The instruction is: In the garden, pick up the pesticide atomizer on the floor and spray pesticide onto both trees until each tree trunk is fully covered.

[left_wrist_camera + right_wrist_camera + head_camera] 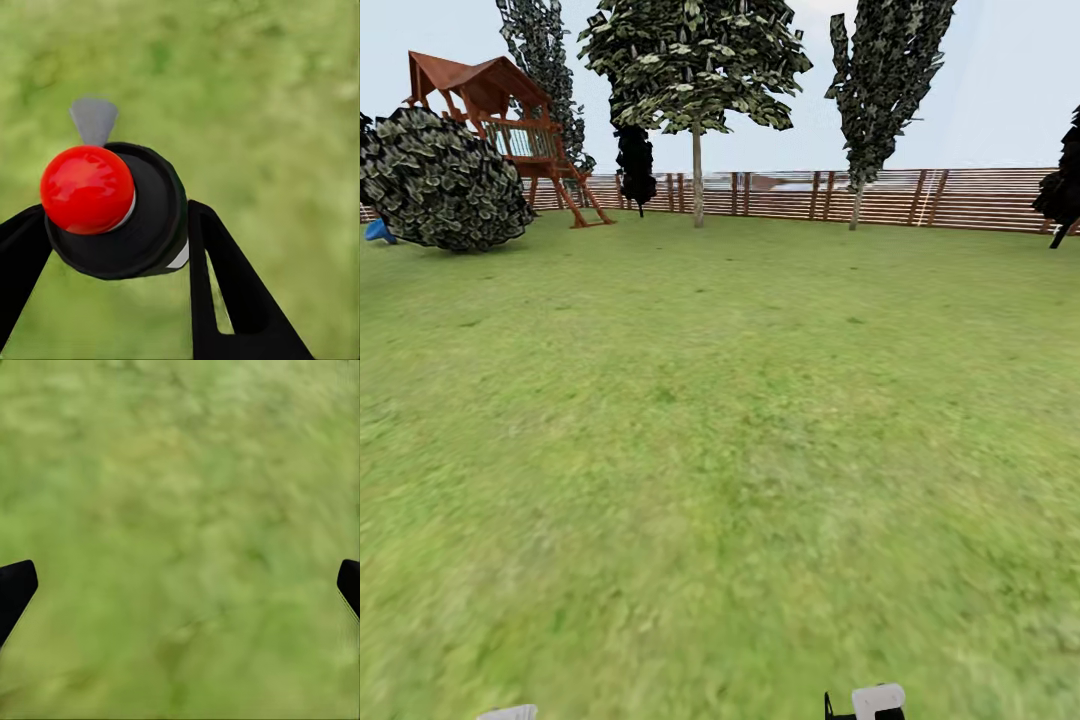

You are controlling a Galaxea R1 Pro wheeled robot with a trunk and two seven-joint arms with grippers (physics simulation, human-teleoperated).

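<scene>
- Green lawn [720,450] stretches ahead of me to a brown horizontal-slat wooden fence [960,200], which I use as the landmark here.
- Just in front of the fence stand two tall trees with pale, straight, bare trunks: one trunk [698,180] left of the fence's middle, the other [856,205] a little to its right. Both are far from me, with open grass between.
- Left of that fence stretch, a red-brown wooden play tower [500,120] and a large round dark bush [440,180] stand nearer the lawn's left side.
- In the left wrist view, my left gripper [112,247] has its two black fingers pressed against the sides of the dark-grey cylindrical pesticide atomizer [146,217]. Its cap, with a round red button [88,189], faces the camera, so its long axis runs along my fingers, out toward the grass.
- In the right wrist view, my right gripper [180,585] is spread wide and holds nothing, its black fingertips [15,585] at the frame edges over grass.
- My judgement: the pick-up is done and I am travelling. The trunks lie straight ahead, toward the fence, and the left arm carries the sprayer, so that arm must reach them.
</scene>
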